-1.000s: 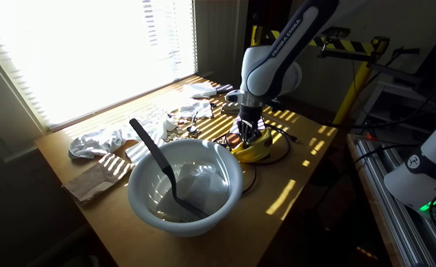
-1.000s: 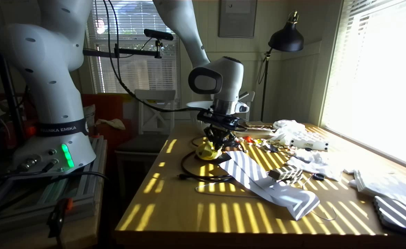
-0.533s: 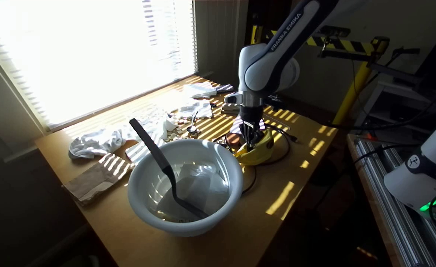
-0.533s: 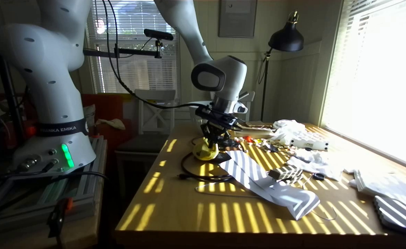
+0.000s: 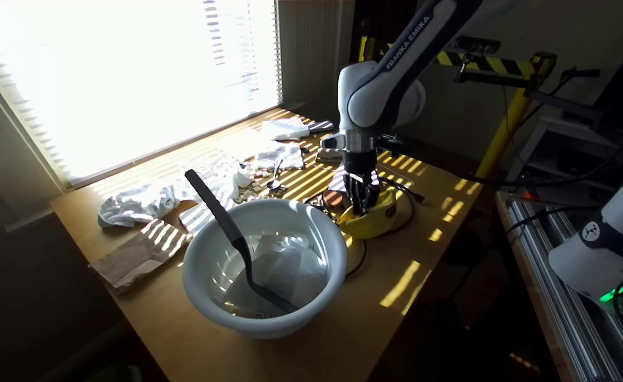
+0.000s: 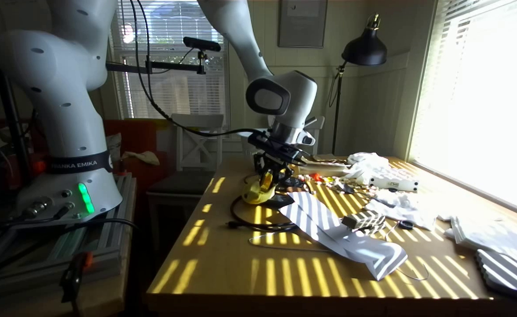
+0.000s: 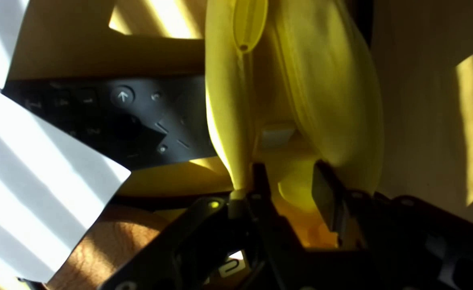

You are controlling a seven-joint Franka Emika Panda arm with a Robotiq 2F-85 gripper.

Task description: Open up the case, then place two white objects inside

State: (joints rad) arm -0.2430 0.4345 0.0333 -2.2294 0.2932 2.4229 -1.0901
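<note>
The yellow case (image 5: 369, 225) lies on the table in both exterior views, banana-like in shape. Seen from the wrist, the case (image 7: 333, 100) has its long mouth parted, and a small pale piece (image 7: 277, 135) shows inside; whether it is one of the white objects I cannot tell. My gripper (image 7: 288, 173) reaches down into the mouth with its jaws apart, the fingers (image 7: 325, 193) close to the inner walls and only the case's inside between them. A white tile with a dark mark (image 7: 232, 266) shows beneath the left finger's linkage. Several small pale pieces (image 5: 258, 185) lie scattered farther back.
A large white bowl (image 5: 269, 330) with a dark spoon (image 5: 213, 204) stands close to the case. A black keypad (image 7: 168, 117), striped-lit paper (image 7: 39, 181) and a coiled cable (image 6: 236, 218) surround the case. White cloth (image 5: 141, 204) lies near the window.
The case has shifted a little toward the robot base's side, with the gripper in its mouth. The fingers stand farther apart now, and the wrist has moved slightly.
</note>
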